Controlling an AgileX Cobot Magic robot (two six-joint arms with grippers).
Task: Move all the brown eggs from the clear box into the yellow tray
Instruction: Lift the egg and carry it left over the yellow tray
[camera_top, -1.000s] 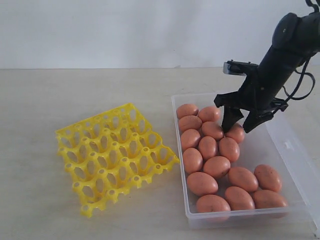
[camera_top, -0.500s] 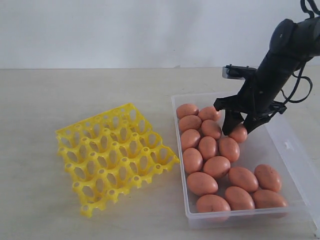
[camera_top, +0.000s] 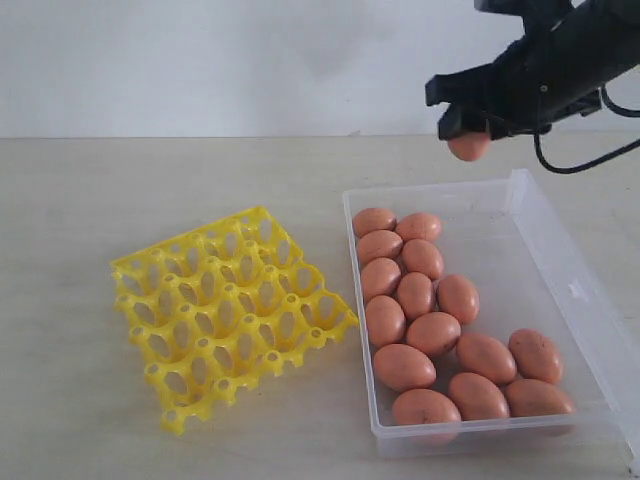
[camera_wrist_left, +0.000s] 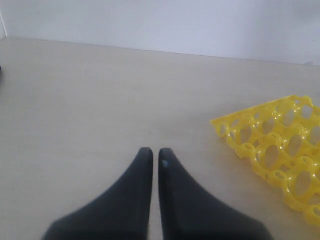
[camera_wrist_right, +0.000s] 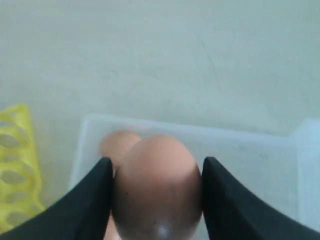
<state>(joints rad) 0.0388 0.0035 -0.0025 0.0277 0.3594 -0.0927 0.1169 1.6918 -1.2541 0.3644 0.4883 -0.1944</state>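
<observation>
One smooth, oval, pinkish-brown egg (camera_top: 468, 146) is held clear above the far edge of the large shallow box of transparent plastic (camera_top: 545, 270), clamped on both flanks between the black fingers of the right gripper (camera_top: 467, 135); in the right wrist view the shell is seen filling the gap between the jaws. The rest of the brown eggs (camera_top: 433, 333) are left packed in the box, mostly along its left side and near end. No egg is seen in the bright yellow openwork plastic tray (camera_top: 262, 213), which is set just to the left on the pale beige tabletop (camera_top: 150, 180). The left gripper (camera_wrist_left: 151, 152) is parked over bare table near a corner of the tray, its jaws brought together with nothing between them. The step in hand is judged to be the carry of the first egg, with nearly the whole task ahead. A sideways transfer to the tray is called for next, then a centred descent over one cup-shaped cell, so that the egg is seated before the grip is eased off.
</observation>
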